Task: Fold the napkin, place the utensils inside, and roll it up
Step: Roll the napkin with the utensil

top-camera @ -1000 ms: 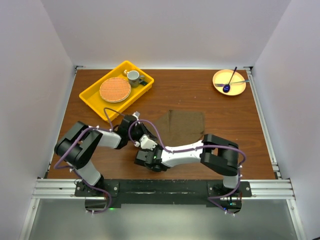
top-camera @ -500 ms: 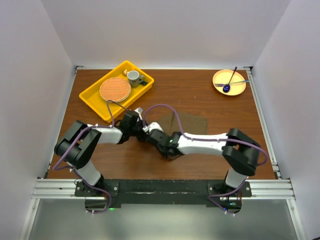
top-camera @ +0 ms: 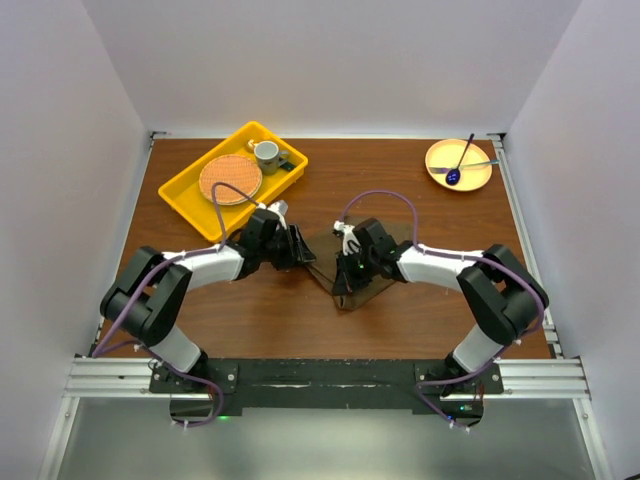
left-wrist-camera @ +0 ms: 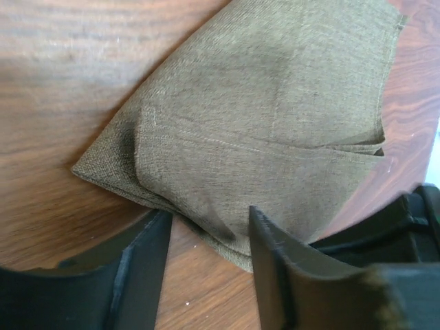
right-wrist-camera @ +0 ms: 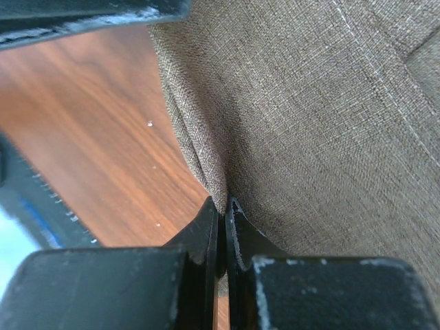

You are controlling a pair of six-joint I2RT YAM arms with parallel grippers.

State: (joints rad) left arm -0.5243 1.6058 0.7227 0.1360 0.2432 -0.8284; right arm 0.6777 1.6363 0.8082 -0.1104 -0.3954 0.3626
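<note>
The olive-brown napkin lies mid-table, partly folded over itself into a rough triangle. It fills the left wrist view and the right wrist view. My right gripper is shut on a raised fold at the napkin's left edge. My left gripper is open just left of the napkin, and its jaws straddle the near folded edge without clamping it. No gold utensils show in any view.
A yellow tray at the back left holds the round orange woven mat and a cup. A yellow plate at the back right holds a dark blue spoon and a pale utensil.
My right arm turned its gripper at the napkin, which was already partly folded. My left gripper opened at the napkin's edge.
</note>
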